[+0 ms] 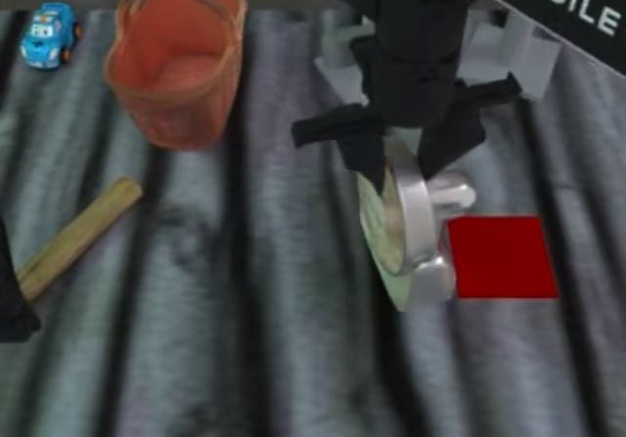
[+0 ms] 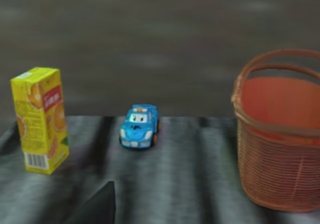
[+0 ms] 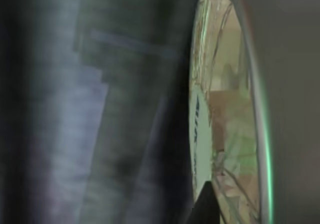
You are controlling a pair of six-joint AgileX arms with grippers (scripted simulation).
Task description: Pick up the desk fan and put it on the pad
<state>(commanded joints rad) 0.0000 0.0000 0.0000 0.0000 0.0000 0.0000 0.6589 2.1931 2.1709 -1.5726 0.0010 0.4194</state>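
Filling the right wrist view, the small shiny silver metal desk fan (image 3: 225,134) shows its round pale-green-faced disc head edge-on against the dark striped tablecloth (image 3: 60,134). From above, the right gripper (image 1: 406,163) comes down over the fan's disc head, its black fingers (image 1: 370,158) set on either side of the rim and clamped on it. That fan stands right of the table's centre, its rounded base just touching the left edge of the flat bright red square pad (image 1: 504,256), with the chrome motor knob pointing toward the pad. An orange-red mesh basket (image 1: 176,61) with a hoop handle sits at the back left, and nothing shows inside it. A small blue toy car (image 1: 49,34) is to its left, a yellow juice carton (image 2: 40,119) farther that way, and a wooden-handled tool (image 1: 78,237) lies left. The left gripper (image 1: 10,310) is parked at the left edge; I cannot tell its state.
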